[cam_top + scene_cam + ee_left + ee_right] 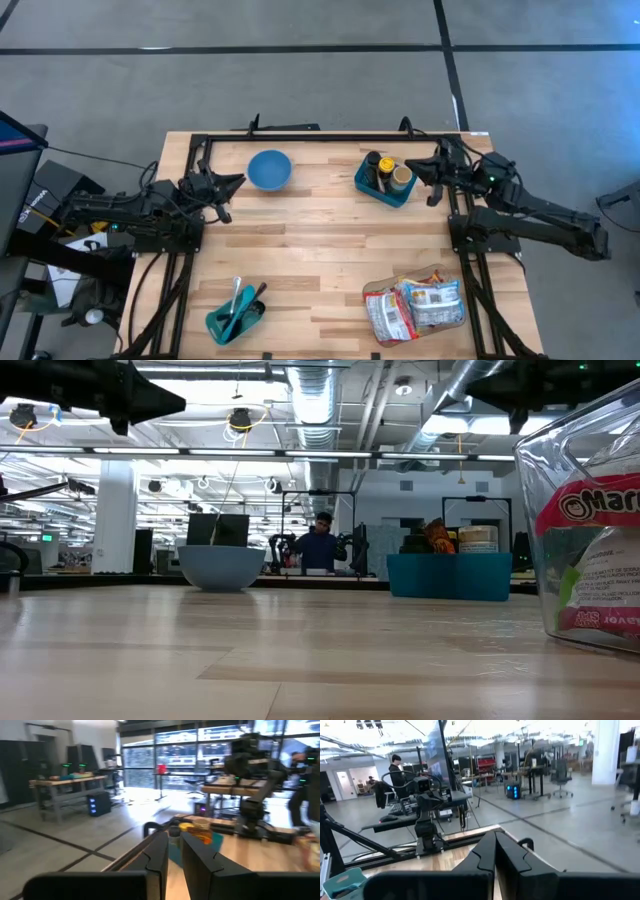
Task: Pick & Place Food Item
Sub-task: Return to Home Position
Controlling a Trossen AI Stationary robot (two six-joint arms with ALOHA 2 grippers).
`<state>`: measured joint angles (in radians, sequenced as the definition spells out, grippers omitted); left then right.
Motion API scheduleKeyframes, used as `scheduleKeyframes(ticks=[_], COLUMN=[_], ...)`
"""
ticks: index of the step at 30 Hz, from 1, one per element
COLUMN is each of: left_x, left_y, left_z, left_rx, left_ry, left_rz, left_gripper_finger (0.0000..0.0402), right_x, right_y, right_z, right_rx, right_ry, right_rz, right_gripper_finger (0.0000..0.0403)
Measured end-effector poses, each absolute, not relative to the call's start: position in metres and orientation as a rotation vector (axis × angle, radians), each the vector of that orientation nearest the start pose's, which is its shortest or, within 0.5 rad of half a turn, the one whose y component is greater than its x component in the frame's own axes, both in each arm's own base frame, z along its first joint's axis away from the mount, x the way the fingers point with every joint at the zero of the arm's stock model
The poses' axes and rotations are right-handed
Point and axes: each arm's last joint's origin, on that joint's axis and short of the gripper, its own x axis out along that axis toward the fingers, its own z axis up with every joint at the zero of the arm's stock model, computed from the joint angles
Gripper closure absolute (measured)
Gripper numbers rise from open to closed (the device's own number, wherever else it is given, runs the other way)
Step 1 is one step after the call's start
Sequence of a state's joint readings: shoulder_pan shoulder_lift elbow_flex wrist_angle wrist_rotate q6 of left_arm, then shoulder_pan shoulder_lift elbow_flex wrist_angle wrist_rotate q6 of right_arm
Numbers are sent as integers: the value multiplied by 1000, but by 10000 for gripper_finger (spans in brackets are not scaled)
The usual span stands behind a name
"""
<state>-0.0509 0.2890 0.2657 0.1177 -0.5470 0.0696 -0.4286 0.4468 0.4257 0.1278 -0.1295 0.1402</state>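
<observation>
I see both arms off the work. The left gripper (238,181) is at the left edge of the table (310,240) and the right gripper (410,166) at the right edge, both toward the far side and pointing inward at each other. From table height they hang well above the wood, one dark shape in each top corner.

Through the left wrist camera the fingers (157,855) are drawn narrow, with only a thin slit between them and nothing in it. On the right wrist camera the fingers (485,855) are pressed together, also empty.

The food is where I want it. The noodle packs (425,300) lie inside the clear bin (372,318) at the near right corner of the table, and in the low view that bin (540,510) fills the right side with a red-and-white pack against its wall. The green bin (215,325) sits near the near left corner with spoons (240,300) sticking out of it.

Between the two grippers are a blue bowl (269,169) nearer the left one and a blue bin (372,190) holding bottles (386,168) just beside the right one. A person (320,545) stands in the room beyond the table.
</observation>
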Motion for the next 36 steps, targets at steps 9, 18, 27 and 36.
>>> scheduleKeyframes(ticks=[9,18,27,36], left_x=[104,100,95,92], left_y=[13,13,13,8], left_z=[245,260,275,288], left_rx=[26,12,18,25], left_ry=[-99,-136,-116,-82], left_rz=[623,624,616,412], left_gripper_finger=[357,357,357,357], right_x=[91,80,64,61], right_y=[-41,-34,-28,-28], right_z=[273,266,267,255], right_rx=[64,76,35,40], right_ry=[-229,-202,-251,-233], right_rz=[-319,-300,-362,-388], right_gripper_finger=[403,403,403,403])
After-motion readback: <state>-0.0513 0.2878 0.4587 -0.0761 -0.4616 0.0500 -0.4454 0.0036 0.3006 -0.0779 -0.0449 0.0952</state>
